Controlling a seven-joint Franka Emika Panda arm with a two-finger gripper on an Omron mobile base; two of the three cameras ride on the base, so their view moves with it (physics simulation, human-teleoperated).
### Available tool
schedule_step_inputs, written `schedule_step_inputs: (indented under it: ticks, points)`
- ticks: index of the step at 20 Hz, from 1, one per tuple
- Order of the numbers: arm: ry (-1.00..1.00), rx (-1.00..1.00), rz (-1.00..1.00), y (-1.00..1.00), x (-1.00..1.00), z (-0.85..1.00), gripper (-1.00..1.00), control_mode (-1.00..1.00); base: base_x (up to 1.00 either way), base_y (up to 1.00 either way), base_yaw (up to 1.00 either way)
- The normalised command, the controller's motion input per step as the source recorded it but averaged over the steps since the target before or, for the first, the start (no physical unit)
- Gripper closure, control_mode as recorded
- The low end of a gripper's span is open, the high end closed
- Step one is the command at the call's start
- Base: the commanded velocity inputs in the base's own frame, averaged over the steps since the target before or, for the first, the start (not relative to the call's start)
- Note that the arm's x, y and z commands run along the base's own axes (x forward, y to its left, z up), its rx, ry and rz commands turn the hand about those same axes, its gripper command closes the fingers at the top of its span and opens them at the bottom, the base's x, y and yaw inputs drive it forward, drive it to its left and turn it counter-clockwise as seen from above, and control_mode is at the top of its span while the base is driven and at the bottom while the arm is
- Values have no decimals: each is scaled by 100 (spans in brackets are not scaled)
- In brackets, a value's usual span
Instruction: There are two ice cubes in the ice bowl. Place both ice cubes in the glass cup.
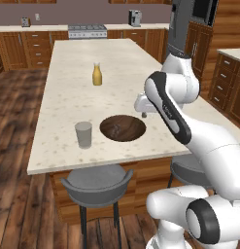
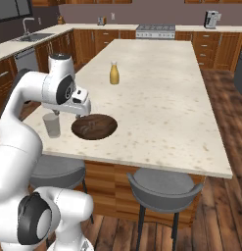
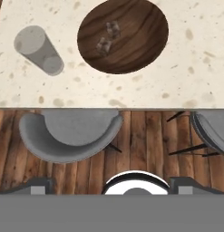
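Tabletop (image 1: 68, 97) in the left base view carries the ice bowl (image 1: 122, 128) near its front edge, the glass cup (image 1: 83, 134) just beside it, a yellow-orange bottle (image 1: 96, 74) farther back. In the right base view my tool (image 2: 77, 116) hangs over the bowl's rim; its opening I cannot tell. In the hand view both ice cubes (image 3: 109, 37) lie inside the bowl, the cup apart, grey stools (image 3: 70, 135) below.

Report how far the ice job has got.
Nothing is done yet: both ice cubes lie in the ice bowl, and the glass cup beside it looks empty. The tool hangs above the bowl's edge, holding nothing I can see. Both cubes remain to be moved.
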Motion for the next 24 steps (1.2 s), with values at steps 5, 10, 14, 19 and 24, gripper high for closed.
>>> schedule_step_inputs:
  ticks: [5, 10, 14, 19, 24]
  points:
    - [0, 5, 0, 0, 1, -1, -100, -100, 0, 0, 0]
    - [0, 0, 0, 0, 2, 0, -100, -100, 0, 0, 0]
    - [4, 2, 0, 0, 21, 0, -100, -100, 0, 0, 0]
    - [4, 4, 0, -5, 50, 0, -100, -100, 0, 0, 0]
    - [4, 1, 0, -1, 45, -5, -100, -100, 0, 0, 0]
